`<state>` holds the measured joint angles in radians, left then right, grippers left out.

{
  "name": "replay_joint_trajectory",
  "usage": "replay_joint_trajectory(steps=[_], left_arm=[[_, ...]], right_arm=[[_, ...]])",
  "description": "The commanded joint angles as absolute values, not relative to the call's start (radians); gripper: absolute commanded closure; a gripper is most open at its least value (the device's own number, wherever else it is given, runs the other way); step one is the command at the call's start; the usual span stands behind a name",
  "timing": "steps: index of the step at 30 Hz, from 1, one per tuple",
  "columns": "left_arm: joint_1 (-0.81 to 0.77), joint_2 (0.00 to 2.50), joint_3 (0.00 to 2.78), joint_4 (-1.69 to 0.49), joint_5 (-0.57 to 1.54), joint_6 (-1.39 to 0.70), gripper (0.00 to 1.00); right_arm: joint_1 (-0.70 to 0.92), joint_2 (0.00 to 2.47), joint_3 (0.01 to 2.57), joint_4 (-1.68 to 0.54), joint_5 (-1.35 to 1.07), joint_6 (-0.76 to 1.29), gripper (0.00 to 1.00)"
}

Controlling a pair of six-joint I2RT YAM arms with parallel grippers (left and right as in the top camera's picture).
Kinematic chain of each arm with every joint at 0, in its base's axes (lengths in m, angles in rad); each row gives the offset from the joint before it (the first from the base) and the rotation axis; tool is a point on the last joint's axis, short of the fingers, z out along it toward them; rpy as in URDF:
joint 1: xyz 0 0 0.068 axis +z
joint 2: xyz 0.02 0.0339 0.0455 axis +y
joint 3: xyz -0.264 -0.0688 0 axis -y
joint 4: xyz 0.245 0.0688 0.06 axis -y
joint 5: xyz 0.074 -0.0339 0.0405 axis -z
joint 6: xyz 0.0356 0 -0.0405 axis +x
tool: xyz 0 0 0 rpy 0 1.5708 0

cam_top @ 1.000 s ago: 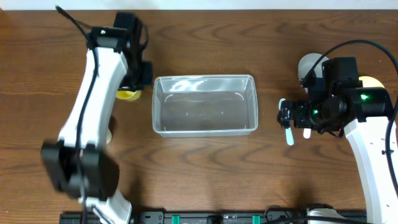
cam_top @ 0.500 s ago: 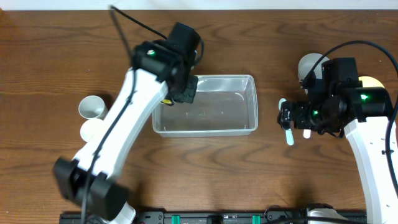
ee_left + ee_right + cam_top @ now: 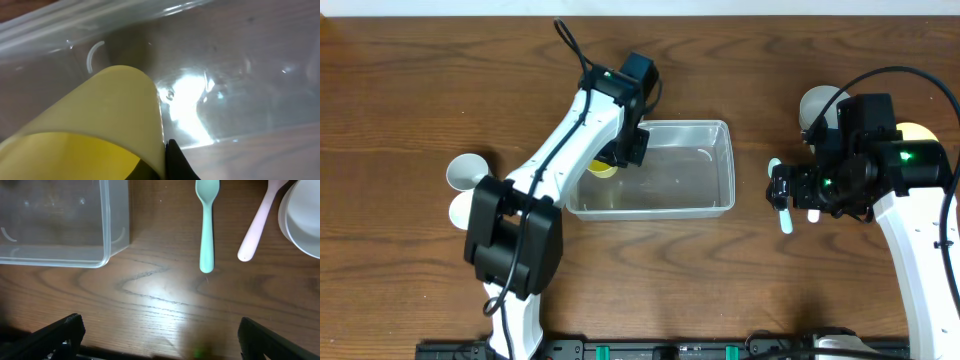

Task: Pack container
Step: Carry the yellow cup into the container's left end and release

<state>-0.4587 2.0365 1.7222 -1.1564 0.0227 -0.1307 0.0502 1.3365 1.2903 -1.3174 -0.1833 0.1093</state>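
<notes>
The clear plastic container (image 3: 685, 185) stands at the table's middle. My left gripper (image 3: 620, 150) is shut on a yellow cup (image 3: 601, 168) and holds it inside the container's left end. In the left wrist view the yellow cup (image 3: 100, 120) fills the lower left, pinched against my black finger (image 3: 172, 162), with the container's clear floor (image 3: 240, 75) behind it. My right gripper (image 3: 782, 186) is open and empty, hovering over the table to the right of the container. In the right wrist view its fingers (image 3: 160, 340) are spread wide, and the container's corner (image 3: 60, 230) shows at the upper left.
A mint spoon (image 3: 206, 225), a pink spoon (image 3: 260, 225) and a white bowl (image 3: 302, 220) lie right of the container. A grey bowl (image 3: 817, 103) and a pale yellow bowl (image 3: 918, 131) sit at the far right. Two white cups (image 3: 468, 172) stand at the left.
My left arm has swung right from the table's left side, carrying the yellow cup into the container's left end. The right arm has not moved.
</notes>
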Motion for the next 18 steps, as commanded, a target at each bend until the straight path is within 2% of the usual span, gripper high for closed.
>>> replay_joint_trajectory(steps=[1, 8, 12, 16, 18], left_arm=[[-0.434, 2.054, 1.718, -1.149, 0.013, -0.125, 0.94], [-0.404, 2.056, 1.718, -1.139, 0.014, -0.125, 0.91], [-0.405, 2.056, 1.718, -1.138, 0.014, -0.125, 0.65], [-0.405, 2.056, 1.718, -1.139, 0.014, -0.125, 0.58], [-0.405, 2.055, 1.719, -1.142, 0.014, -0.126, 0.58]], right_arm=[[0.046, 1.339, 1.308, -1.32, -0.179, 0.088, 0.01], [0.046, 1.339, 1.308, -1.32, -0.179, 0.088, 0.01], [0.046, 1.339, 1.308, -1.32, -0.179, 0.088, 0.01], [0.046, 1.339, 1.308, -1.321, -0.179, 0.088, 0.01], [0.046, 1.339, 1.308, -1.321, -0.179, 0.088, 0.01]])
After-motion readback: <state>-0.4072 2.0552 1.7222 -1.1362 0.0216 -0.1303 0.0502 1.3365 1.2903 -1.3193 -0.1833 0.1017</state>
